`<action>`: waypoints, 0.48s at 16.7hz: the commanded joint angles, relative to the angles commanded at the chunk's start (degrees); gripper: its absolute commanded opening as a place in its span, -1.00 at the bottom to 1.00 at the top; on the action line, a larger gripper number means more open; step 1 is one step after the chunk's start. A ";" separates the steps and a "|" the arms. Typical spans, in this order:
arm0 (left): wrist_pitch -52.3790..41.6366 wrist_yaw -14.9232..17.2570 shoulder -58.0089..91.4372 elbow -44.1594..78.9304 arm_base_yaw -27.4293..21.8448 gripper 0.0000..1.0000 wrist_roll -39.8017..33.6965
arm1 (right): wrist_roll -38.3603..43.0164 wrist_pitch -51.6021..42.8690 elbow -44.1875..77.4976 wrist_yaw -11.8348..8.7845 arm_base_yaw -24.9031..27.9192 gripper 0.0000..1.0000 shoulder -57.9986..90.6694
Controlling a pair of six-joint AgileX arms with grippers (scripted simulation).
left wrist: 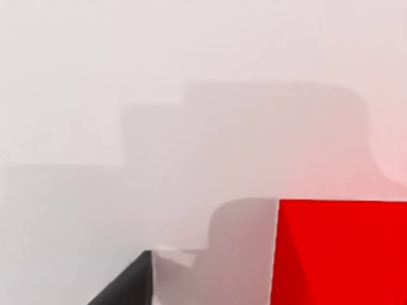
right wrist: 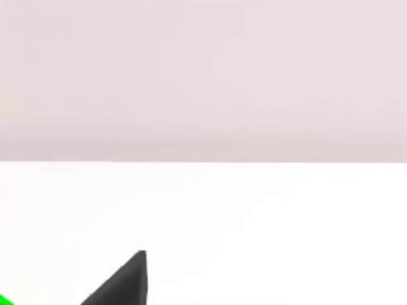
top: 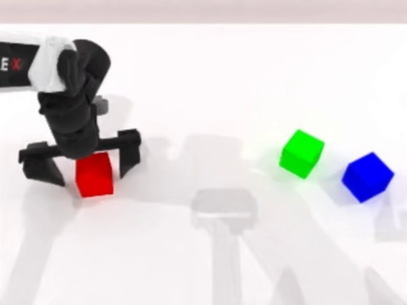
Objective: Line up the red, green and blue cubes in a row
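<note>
The red cube (top: pixel 94 175) sits at the table's left. My left gripper (top: pixel 87 170) is open and straddles it, one black finger on each side, with the cube nearer the right-hand finger. In the left wrist view the red cube (left wrist: pixel 340 254) fills one corner and one finger (left wrist: pixel 127 289) stands apart from it. The green cube (top: pixel 301 153) and the blue cube (top: pixel 367 176) lie at the right, a small gap between them. My right arm is outside the top view. Its wrist view shows one finger (right wrist: pixel 124 286) set far to the side and a sliver of green cube (right wrist: pixel 4 300).
The white table (top: pixel 210 82) carries only the arms' grey shadows across its middle and front. A pale wall runs along the far edge.
</note>
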 joint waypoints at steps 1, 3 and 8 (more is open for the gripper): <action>0.00 0.00 0.00 0.00 0.00 0.85 0.00 | 0.00 0.00 0.00 0.00 0.00 1.00 0.00; 0.00 0.00 0.00 0.00 0.00 0.55 0.00 | 0.00 0.00 0.00 0.00 0.00 1.00 0.00; 0.00 0.00 0.00 0.00 0.00 -0.21 0.00 | 0.00 0.00 0.00 0.00 0.00 1.00 0.00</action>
